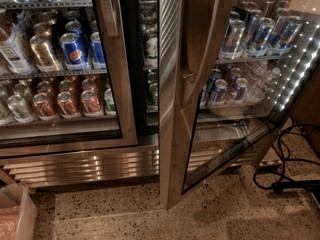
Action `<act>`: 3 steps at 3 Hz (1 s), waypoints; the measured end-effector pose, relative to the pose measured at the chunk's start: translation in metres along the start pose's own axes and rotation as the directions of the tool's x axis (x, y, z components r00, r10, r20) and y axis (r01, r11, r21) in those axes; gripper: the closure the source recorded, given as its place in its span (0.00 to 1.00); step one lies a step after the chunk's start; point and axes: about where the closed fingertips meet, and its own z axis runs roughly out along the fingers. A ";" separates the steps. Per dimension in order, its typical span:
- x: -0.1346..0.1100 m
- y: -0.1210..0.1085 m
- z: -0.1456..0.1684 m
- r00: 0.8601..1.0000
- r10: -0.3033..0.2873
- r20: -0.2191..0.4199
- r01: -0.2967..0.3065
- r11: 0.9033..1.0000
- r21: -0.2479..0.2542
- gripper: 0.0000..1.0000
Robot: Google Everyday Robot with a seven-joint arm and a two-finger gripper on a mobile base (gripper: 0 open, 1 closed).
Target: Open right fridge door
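- Right fridge door [171,134]: brushed-steel frame, satin sheen; glossy glass pane.
- Cans [74,49]: shiny metal.
- Floor [125,216]: smooth speckled stone.
- Pincer: outside the frame.

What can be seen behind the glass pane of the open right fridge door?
Behind the steel-framed right fridge door, blue-and-silver cans stand on two shelves; its bowed steel handle covers some. The gripper is not in view.

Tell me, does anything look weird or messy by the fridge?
The right fridge door stands swung open while the left door is shut. Loose black cables loop across the floor at the right. No spill shows. The robot's hand is not in view.
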 end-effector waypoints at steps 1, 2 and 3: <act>0.000 0.000 0.000 1.000 0.000 0.000 0.000 1.000 0.000 0.06; 0.000 0.000 0.000 1.000 0.000 0.000 0.000 1.000 0.000 0.00; 0.000 0.000 0.000 1.000 0.000 0.000 0.000 1.000 0.000 0.00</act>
